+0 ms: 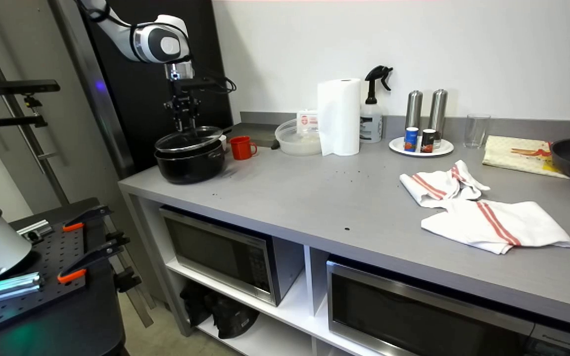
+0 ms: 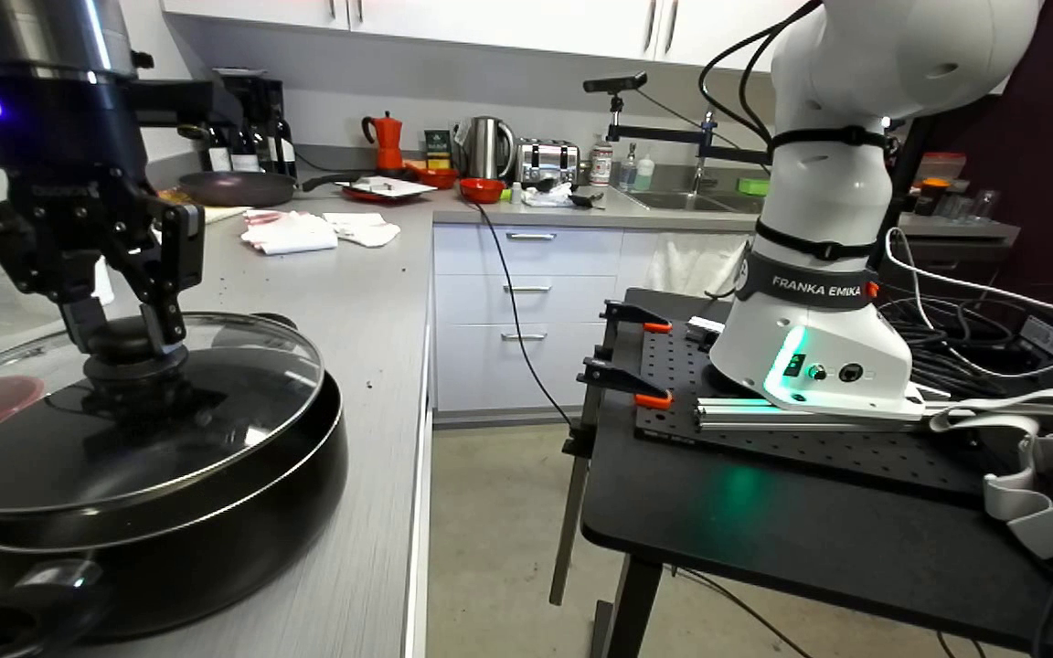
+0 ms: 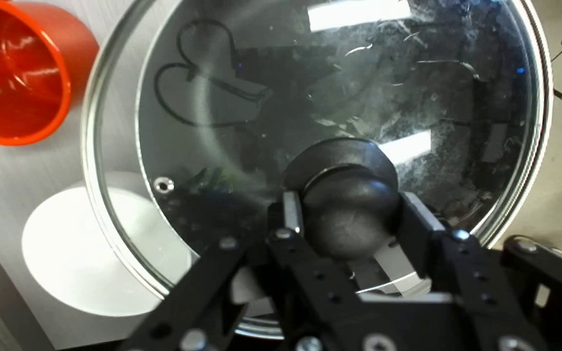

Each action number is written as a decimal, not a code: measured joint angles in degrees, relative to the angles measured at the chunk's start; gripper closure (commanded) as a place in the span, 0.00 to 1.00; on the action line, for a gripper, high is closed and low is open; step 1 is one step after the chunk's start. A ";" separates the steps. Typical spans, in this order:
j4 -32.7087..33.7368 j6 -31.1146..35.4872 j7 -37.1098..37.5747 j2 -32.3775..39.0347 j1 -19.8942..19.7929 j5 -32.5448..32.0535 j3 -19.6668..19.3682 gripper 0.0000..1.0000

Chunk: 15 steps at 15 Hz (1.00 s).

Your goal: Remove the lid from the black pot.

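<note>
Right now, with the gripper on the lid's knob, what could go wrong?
The rounded knob might slip from the gripper, dropping the lid onto the pot. In the wrist view, the lid's edge shows right beside the mug and overlaps a white object, so a sideways move could bump either one.

"What do you read on yourself?"

"FRANKA EMIKA, in white capitals on the dark band (image 2: pixel 814 286) round my base (image 2: pixel 814 356)."

"And beyond?"

"In an exterior view I make out Panasonic on the right-hand microwave (image 1: pixel 443 316)."

"The spray bottle (image 1: pixel 372 116)?"

"Its label (image 1: pixel 368 128) carries print too small and blurred for me to read."
</note>
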 measured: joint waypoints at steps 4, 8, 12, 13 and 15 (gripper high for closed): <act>0.51 -0.14 0.19 -0.82 -0.25 0.00 -0.60 0.75; 2.95 -0.77 0.99 -0.82 -1.64 0.03 -2.44 0.75; 6.76 -3.15 2.85 -0.82 -4.18 0.07 -5.13 0.75; 7.77 -3.99 3.36 -0.81 -4.95 0.12 -5.86 0.75; 9.82 -5.69 4.43 -0.72 -6.69 0.31 -7.33 0.75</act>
